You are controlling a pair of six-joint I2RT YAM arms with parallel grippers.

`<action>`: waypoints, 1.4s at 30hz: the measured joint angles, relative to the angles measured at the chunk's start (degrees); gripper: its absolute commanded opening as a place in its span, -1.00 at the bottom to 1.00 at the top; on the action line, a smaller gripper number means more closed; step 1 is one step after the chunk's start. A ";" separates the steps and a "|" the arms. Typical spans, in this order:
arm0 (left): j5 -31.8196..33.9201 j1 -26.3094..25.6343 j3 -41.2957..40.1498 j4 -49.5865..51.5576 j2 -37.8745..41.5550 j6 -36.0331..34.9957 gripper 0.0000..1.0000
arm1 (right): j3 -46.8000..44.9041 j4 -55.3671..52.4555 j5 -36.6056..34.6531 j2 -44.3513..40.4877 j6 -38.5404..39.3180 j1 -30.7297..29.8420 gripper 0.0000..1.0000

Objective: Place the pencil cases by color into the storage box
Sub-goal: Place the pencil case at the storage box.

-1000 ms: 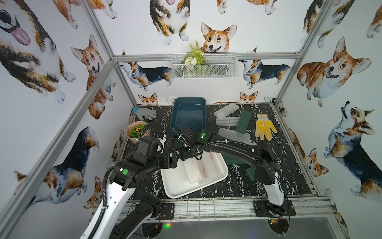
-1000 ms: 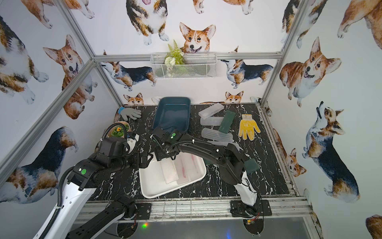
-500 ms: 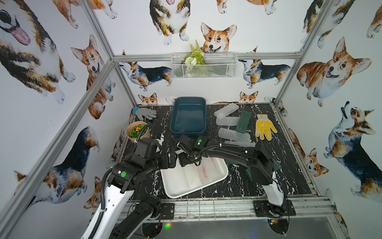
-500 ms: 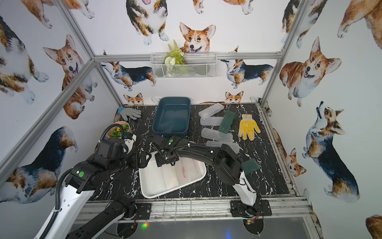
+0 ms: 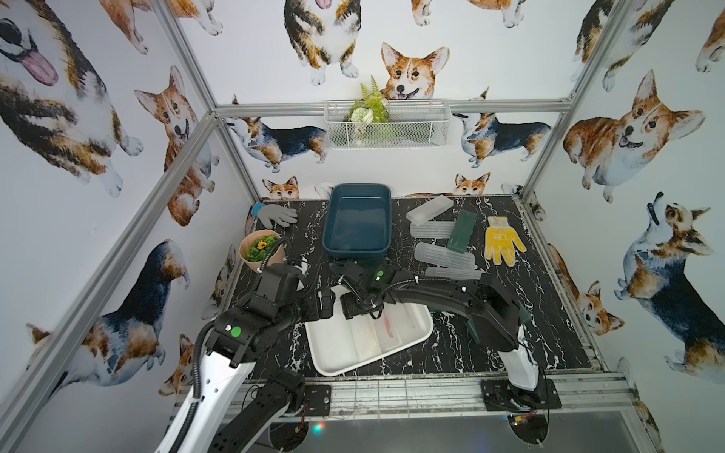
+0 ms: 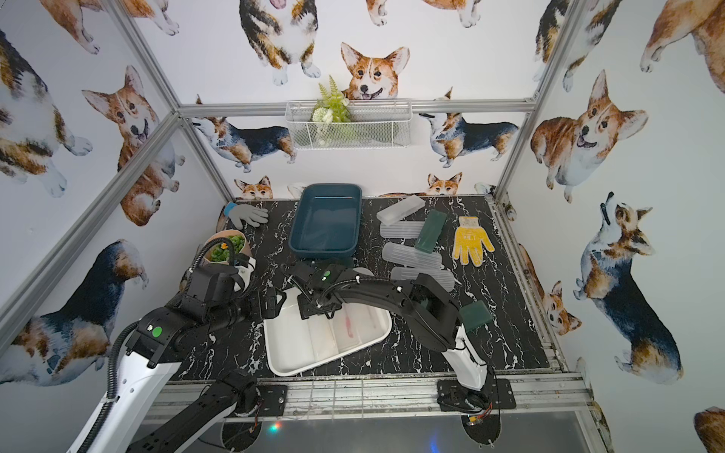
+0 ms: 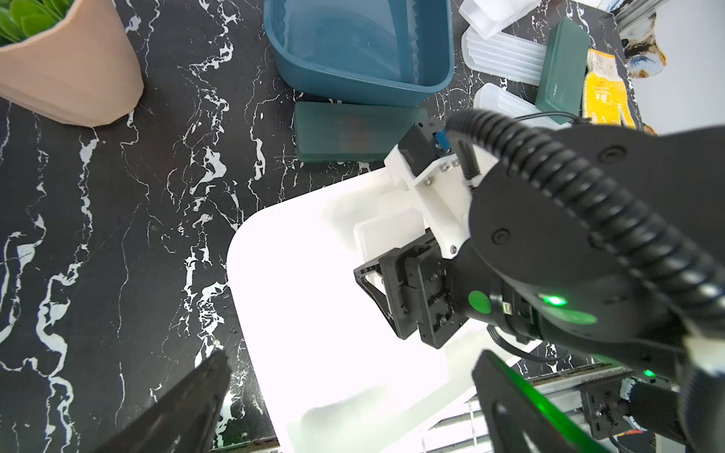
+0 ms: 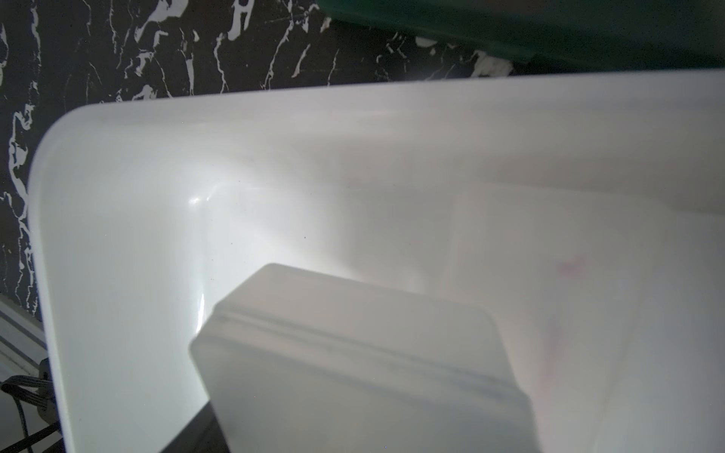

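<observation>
My right gripper (image 5: 355, 310) is shut on a frosted white pencil case (image 8: 353, 364) and holds it tilted over the far left part of the white storage box (image 5: 329, 347). Two frosted cases (image 5: 378, 333) lie inside that box. My left gripper (image 7: 353, 396) stands open and empty over the box's left corner. Several frosted cases (image 5: 445, 257) and a dark green case (image 5: 463, 234) lie at the back right. In the left wrist view another green case (image 7: 353, 133) lies against the dark blue box (image 5: 357, 227). In a top view a green case (image 6: 475, 315) shows beside the right arm.
A yellow glove (image 5: 503, 240) lies at the right, next to the loose cases. A grey glove (image 5: 276, 215) and a potted plant (image 5: 261, 251) sit at the back left. A wire basket (image 5: 386, 129) hangs on the back wall.
My right gripper has lowered the frosted case nearly straight down over the white box. The left arm has barely moved.
</observation>
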State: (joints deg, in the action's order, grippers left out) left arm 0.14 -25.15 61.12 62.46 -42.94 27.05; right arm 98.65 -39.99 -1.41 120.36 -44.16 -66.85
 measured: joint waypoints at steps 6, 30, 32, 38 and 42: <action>-0.04 0.35 -0.42 -0.11 0.13 0.81 0.99 | 0.87 0.28 -0.04 1.70 -0.81 -0.04 0.36; -0.09 1.84 1.27 -0.48 -0.72 1.18 1.00 | 2.27 0.24 -0.24 4.44 -0.63 0.63 0.67; -0.11 1.88 1.38 -0.48 -0.72 1.18 1.00 | 2.29 0.24 -0.24 4.44 -0.63 0.66 0.68; -0.26 2.16 1.79 -0.42 -1.20 1.20 1.00 | 2.34 0.17 -0.39 3.37 -0.63 1.31 0.70; -0.26 2.43 2.40 -0.39 -1.95 1.25 1.00 | 1.18 0.63 -1.14 -0.35 -0.63 2.10 0.70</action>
State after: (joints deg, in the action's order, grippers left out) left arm -0.12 -22.72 63.53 62.06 -44.88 28.29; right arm 99.83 -39.35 -2.55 120.01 -44.80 -64.75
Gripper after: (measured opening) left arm 0.997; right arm 0.848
